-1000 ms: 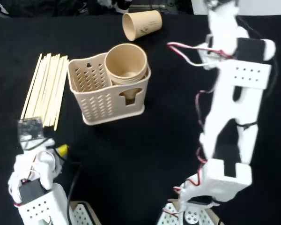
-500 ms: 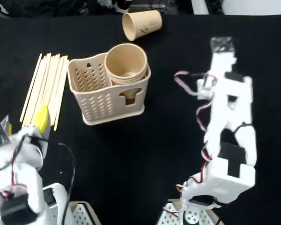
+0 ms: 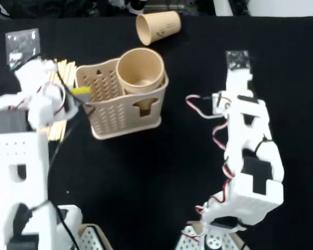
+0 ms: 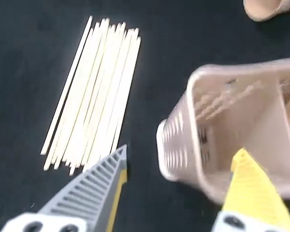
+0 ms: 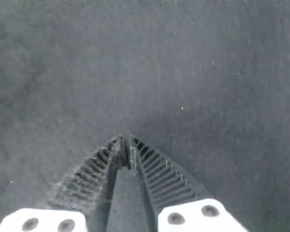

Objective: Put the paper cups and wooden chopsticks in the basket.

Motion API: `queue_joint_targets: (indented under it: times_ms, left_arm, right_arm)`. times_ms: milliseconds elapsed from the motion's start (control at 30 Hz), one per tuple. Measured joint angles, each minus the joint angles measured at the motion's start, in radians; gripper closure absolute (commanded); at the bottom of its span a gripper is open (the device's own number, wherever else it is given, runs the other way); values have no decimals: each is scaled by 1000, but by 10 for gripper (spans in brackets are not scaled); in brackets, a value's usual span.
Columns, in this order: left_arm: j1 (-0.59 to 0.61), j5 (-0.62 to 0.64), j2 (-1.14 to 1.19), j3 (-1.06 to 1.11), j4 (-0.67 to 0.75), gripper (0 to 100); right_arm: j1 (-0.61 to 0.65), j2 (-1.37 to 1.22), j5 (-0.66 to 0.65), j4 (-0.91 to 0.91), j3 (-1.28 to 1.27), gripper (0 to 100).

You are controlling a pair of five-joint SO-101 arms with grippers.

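Black worktop (image 3: 161, 172): dark cloth surface carrying all items.
Left hand (image 4: 181, 153): fingers spread wide, holding nothing. It hangs above the gap between chopsticks and basket. The yellow finger (image 4: 249, 179) is over the basket's near rim and the grey finger (image 4: 99, 179) is on the chopsticks' side.
Right hand (image 5: 125, 145): fingers pressed together with nothing between them. It points down at bare worktop, well apart from every task item.
Wooden chopsticks (image 4: 94, 92): loose bundle lying flat on the worktop, outside the basket. They lie just past the left hand's grey finger, on the side away from the basket.
Basket (image 3: 120, 112): beige, perforated, upright, with two compartments. Its near wall is beneath the left hand's yellow finger.
Stacked paper cups (image 3: 141, 70): nested upright in the basket compartment farther from the left hand.
Loose paper cup (image 3: 157, 27): lying on its side on the worktop beyond the basket, well apart from the left hand and the right hand.
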State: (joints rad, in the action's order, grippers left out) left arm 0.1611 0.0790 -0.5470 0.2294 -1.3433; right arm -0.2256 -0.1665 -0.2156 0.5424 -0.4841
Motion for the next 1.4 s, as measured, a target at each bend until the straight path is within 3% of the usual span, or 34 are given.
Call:
queue_joint_targets:
  times_ms: [133,467,900,1033,1133,1400]
  left_arm:
    - [-2,6,169,-66,0,684]
    - [-9,75,301,-101,2,974]
    - [23,54,301,-227,-118,966]
    - [63,32,301,-272,-164,813]
    - [77,6,299,-281,-176,723]
    - [183,-18,299,-264,-176,722]
  right_arm:
    - [3,0,0,-6,0,985]
    - [11,0,0,-6,-6,985]
    - [11,0,2,-6,-9,982]
    - [23,25,2,-44,-9,915]
    - [83,63,2,-75,-9,825]
    - [330,57,-51,-91,169,717]
